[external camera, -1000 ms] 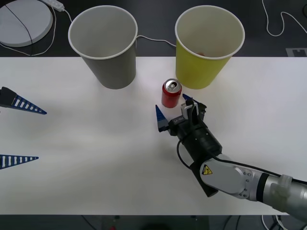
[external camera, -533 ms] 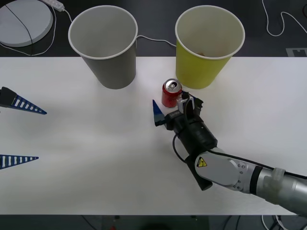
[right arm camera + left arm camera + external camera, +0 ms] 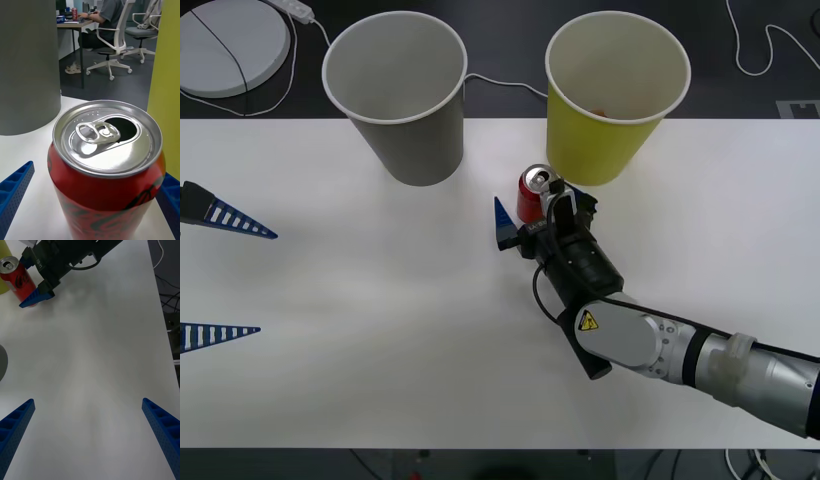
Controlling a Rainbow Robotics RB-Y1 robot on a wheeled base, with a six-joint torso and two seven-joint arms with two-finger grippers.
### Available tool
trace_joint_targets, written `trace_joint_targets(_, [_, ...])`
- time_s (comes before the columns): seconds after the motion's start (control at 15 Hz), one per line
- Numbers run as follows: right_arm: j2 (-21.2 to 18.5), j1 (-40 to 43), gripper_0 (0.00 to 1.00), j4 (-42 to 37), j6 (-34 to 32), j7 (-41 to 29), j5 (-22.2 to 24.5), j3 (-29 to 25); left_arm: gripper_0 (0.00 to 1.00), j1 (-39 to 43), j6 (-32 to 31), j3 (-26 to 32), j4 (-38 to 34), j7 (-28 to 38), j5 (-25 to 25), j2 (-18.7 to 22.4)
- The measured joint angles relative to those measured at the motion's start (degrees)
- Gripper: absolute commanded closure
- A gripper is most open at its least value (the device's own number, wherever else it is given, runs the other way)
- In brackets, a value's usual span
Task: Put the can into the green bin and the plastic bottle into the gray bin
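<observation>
The red can (image 3: 535,192) stands upright on the white table (image 3: 380,330), just in front of the green bin (image 3: 617,100). The gray bin (image 3: 396,100) stands to its left. My right gripper (image 3: 538,210) is open, with one blue finger on each side of the can's lower body. In the right wrist view the can (image 3: 107,176) is close up between the fingers (image 3: 15,191), and I cannot tell whether they touch it. My left gripper (image 3: 220,275) hangs open over the table's left edge, far from the can (image 3: 17,275). The plastic bottle is out of view.
A round white disc (image 3: 230,40) and white cables (image 3: 500,85) lie on the dark floor behind the table. Both bins stand near the table's far edge. Bare table lies between the two arms.
My right gripper has moved forward toward the bins, and its open fingers now reach along both sides of the can. The can, the bins and the left arm have not moved.
</observation>
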Motion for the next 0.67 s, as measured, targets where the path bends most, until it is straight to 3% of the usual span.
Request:
trace_joint_targets(0.07, [0.05, -0.02, 0.14, 0.0, 0.0, 0.09, -0.02, 0.0, 0.0, 0.0, 0.0, 0.0, 0.0, 0.0, 0.0, 0.0])
trace_joint_targets(0.13, [0.05, 0.01, 0.66, 0.01, 0.0, 0.25, 0.07, 0.0, 0.0, 0.0, 0.0, 0.0, 0.0, 0.0, 0.0, 0.0])
trace_joint_targets(0.2, [0.01, 0.01, 1.0, 0.01, 0.0, 0.38, 0.28, 0.0, 0.0, 0.0, 0.0, 0.0, 0.0, 0.0, 0.0, 0.0])
trace_joint_targets(0.67, [-0.1, -0.03, 1.0, -0.16, -0.01, 0.64, 0.55, -0.01, 0.0, 0.0, 0.0, 0.0, 0.0, 0.0, 0.0, 0.0])
